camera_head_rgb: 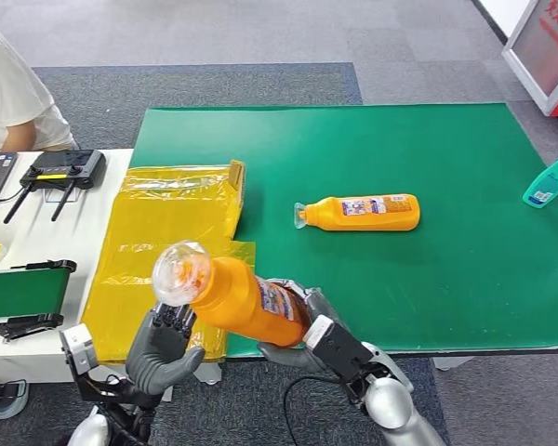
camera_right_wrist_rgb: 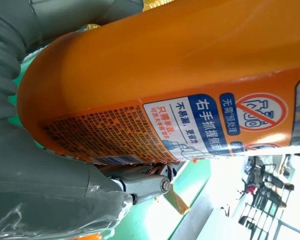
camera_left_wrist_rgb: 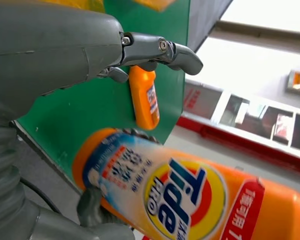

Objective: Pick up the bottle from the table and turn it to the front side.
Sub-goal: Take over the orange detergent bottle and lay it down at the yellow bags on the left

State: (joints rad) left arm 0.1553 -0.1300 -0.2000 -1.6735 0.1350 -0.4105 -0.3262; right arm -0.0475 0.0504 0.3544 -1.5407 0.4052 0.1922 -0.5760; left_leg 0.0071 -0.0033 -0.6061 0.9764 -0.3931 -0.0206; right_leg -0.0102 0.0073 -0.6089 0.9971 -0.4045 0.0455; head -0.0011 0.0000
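orange plastic fills the near foreground: the tide detergent bottle (camera_head_rgb: 245,299) is off the green tabletop (camera_head_rgb: 403,158) and held in the air just over its near edge, its long axis running roughly level from the right hand (camera_head_rgb: 312,327) toward the robot's left, with the clear cap (camera_head_rgb: 180,272) at the left end and tipped toward the camera. the right hand's fingers (camera_right_wrist_rgb: 148,184) are clamped around the bottle's base end, so that hand carries it. the left hand (camera_head_rgb: 163,346) sits just below the cap end, fingers (camera_head_rgb: 172,319) part-curled and reaching up toward the neck; whether they actually touch it i cannot tell, and in the left wrist view they stand apart with the bottle between them. the left wrist view faces the big tide logo, the right wrist view the fine-print back label, so the turn looks to be a roll about the long axis, with the left hand nearest to steady or take the neck. open room lies ahead over the tabletop; a second orange bottle (camera_head_rgb: 360,212) lies on its side well apart, a yellow plastic bag (camera_head_rgb: 164,232) lies just beyond the left hand, and a teal bottle (camera_head_rgb: 549,181) lies at the far right edge.
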